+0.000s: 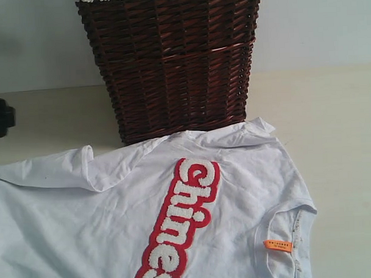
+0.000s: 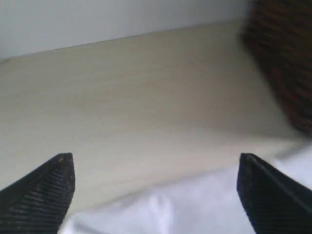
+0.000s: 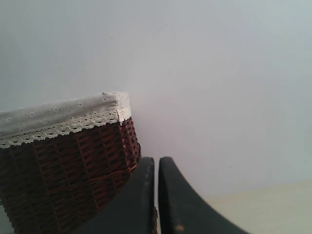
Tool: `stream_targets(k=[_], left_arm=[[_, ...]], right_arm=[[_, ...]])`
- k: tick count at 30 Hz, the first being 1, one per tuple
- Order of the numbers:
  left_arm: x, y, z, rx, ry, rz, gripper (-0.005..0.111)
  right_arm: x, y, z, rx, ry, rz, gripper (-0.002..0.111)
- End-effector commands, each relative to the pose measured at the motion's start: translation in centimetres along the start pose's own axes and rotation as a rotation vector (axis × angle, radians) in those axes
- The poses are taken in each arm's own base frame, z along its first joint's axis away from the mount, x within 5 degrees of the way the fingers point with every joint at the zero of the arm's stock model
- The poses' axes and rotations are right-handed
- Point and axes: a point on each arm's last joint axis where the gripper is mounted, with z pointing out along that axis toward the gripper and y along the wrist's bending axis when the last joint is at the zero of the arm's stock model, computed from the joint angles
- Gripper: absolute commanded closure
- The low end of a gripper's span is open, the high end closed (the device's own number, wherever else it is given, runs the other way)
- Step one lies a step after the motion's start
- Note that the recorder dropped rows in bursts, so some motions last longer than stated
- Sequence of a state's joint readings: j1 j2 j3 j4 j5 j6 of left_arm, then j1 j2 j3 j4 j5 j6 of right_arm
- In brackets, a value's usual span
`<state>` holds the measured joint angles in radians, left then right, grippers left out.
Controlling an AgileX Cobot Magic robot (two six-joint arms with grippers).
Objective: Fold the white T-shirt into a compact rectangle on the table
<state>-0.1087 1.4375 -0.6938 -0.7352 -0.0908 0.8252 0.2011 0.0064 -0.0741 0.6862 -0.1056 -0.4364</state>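
Spread nearest the camera, the white T-shirt (image 1: 85,228) lies on the tabletop (image 1: 331,122), its far edge up against the foot of the dark wicker basket (image 1: 171,66). At left, the left gripper (image 2: 155,163) hangs with jaws wide apart over the shirt's edge, holding nothing. At right, the right gripper (image 3: 156,168) is pressed together, empty, beside the basket.
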Motion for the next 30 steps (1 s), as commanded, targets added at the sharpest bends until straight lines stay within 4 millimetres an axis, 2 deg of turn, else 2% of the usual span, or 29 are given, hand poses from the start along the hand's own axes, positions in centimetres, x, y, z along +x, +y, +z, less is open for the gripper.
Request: stream_targets(k=[1, 4, 6, 8, 10, 14, 18, 25, 27, 30], left_arm=[[0.7, -6.0, -1.1, 0.399, 0.207, 0.507, 0.021], [2.9, -8.7, -0.7, 0.538, 0.258, 0.740, 0.021], [4.0, -10.4, -0.6, 0.604, 0.283, 0.775, 0.021], [4.8, -12.2, -0.7, 0.676, 0.303, 0.786, 0.027], [5.5, -13.9, -0.9, 0.742, 0.297, 0.800, 0.041], [7.0, -16.6, -1.4, 0.904, 0.284, 0.895, 0.081], [7.7, -17.2, -2.4, 1.044, 0.288, 0.994, 0.107], [7.0, -17.8, -1.1, 0.979, 0.112, 1.032, 0.107], [7.6, -18.3, -0.5, 1.020, 0.083, 1.058, 0.107], [9.2, -18.8, -0.3, 1.141, 0.145, 1.071, 0.107]], right_arm=[[0.2, -0.1, -0.1, 0.007, -0.001, -0.015, 0.104], [0.2, -0.1, -0.1, 0.007, -0.001, -0.015, 0.104], [0.2, -0.1, -0.1, 0.007, -0.001, -0.015, 0.104], [0.2, -0.1, -0.1, 0.007, -0.001, -0.015, 0.104], [0.2, -0.1, -0.1, 0.007, -0.001, -0.015, 0.104], [0.2, -0.1, -0.1, 0.007, -0.001, -0.015, 0.104], [0.2, -0.1, -0.1, 0.007, -0.001, -0.015, 0.104], [0.2, -0.1, -0.1, 0.007, -0.001, -0.017, 0.104], [0.2, -0.1, -0.1, 0.007, -0.001, -0.017, 0.104], [0.2, -0.1, -0.1, 0.007, -0.001, -0.017, 0.104]])
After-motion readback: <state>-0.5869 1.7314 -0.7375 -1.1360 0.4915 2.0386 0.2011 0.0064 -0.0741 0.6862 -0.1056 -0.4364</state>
